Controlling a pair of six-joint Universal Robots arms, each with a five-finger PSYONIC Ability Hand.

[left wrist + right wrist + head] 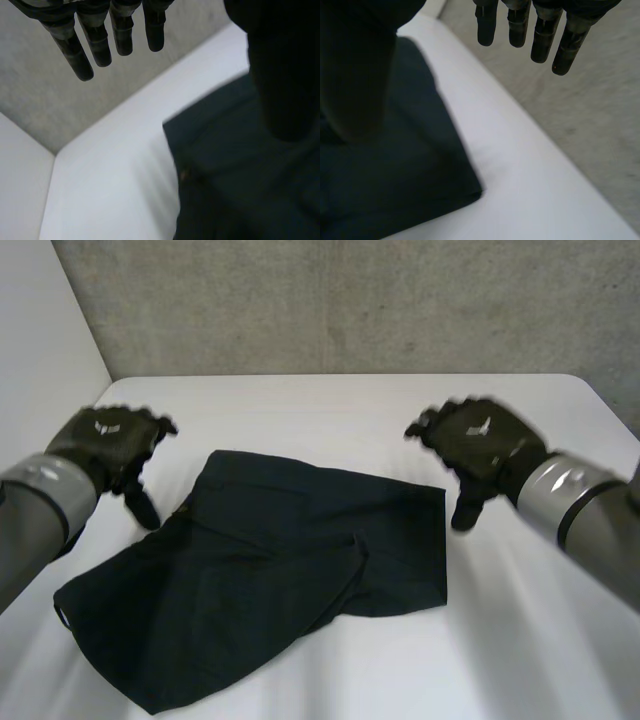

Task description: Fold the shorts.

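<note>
Dark navy shorts lie spread on the white table, one leg reaching toward the near left, the other folded across toward the right. My left hand hovers off the shorts' far-left corner, open and empty, its fingers straight above the table. My right hand hovers just beyond the shorts' far-right corner, also open and empty, with straight fingers. The shorts' edge lies under the left thumb, and a corner of the shorts lies under the right thumb.
A grey concrete wall rises behind the table's far edge. A white side wall stands at the left. Bare tabletop runs around the shorts, widest at the far side and at the right.
</note>
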